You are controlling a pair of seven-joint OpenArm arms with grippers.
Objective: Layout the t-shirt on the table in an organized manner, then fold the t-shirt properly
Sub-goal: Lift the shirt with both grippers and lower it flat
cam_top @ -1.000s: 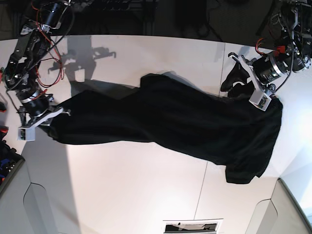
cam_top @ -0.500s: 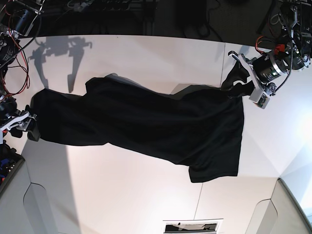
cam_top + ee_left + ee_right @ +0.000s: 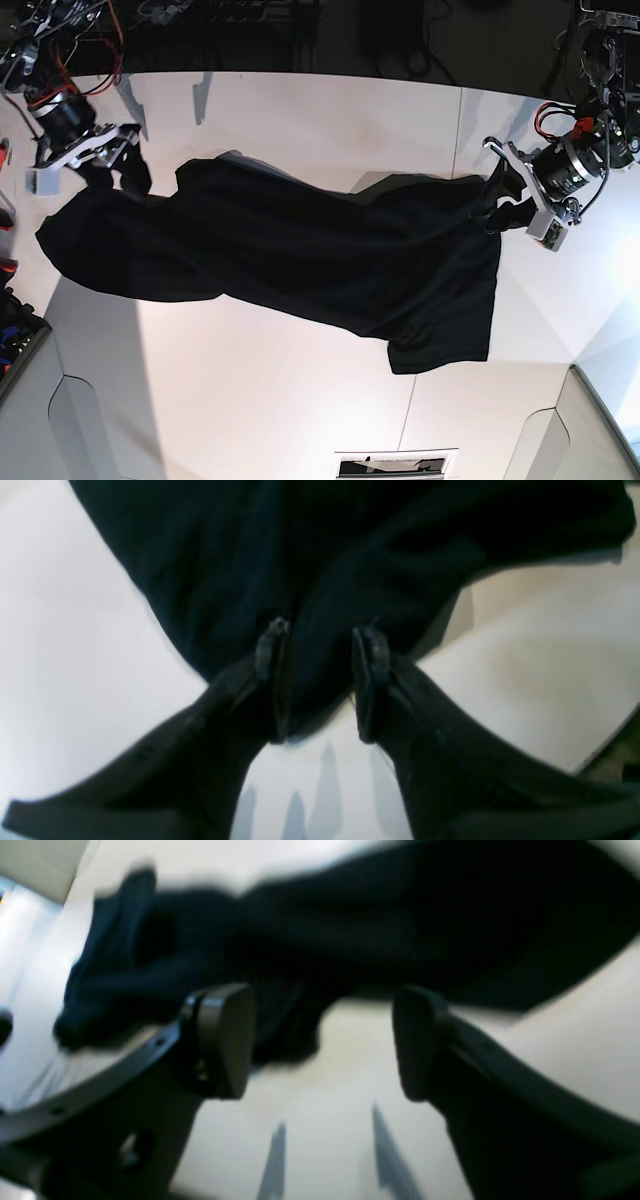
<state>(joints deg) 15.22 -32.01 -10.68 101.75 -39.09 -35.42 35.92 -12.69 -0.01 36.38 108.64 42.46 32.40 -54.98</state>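
The black t-shirt (image 3: pixel 300 250) lies stretched out across the white table (image 3: pixel 250 400), from the far left to the right; its orange graphic is hidden. My left gripper (image 3: pixel 496 203) is at the shirt's right upper corner. In the left wrist view the gripper (image 3: pixel 320 680) is slightly open, with its fingers (image 3: pixel 272 680) either side of a tongue of the shirt (image 3: pixel 300 555). My right gripper (image 3: pixel 115 178) is just above the shirt's left end. In the right wrist view it (image 3: pixel 320 1040) is wide open and empty, with the shirt (image 3: pixel 350 930) beyond the fingertips.
A thin seam (image 3: pixel 425 350) crosses the table right of centre. A dark bin (image 3: pixel 15 340) sits at the left edge, grey panels (image 3: pixel 70 430) fill the lower corners, and a small framed slot (image 3: pixel 390 465) is at the bottom edge. Cables and dark gear line the far edge.
The right gripper pulled the shirt's left end outward, let go and rose toward the table's far side. The shirt now lies longer and flatter. The left gripper shifted slightly right.
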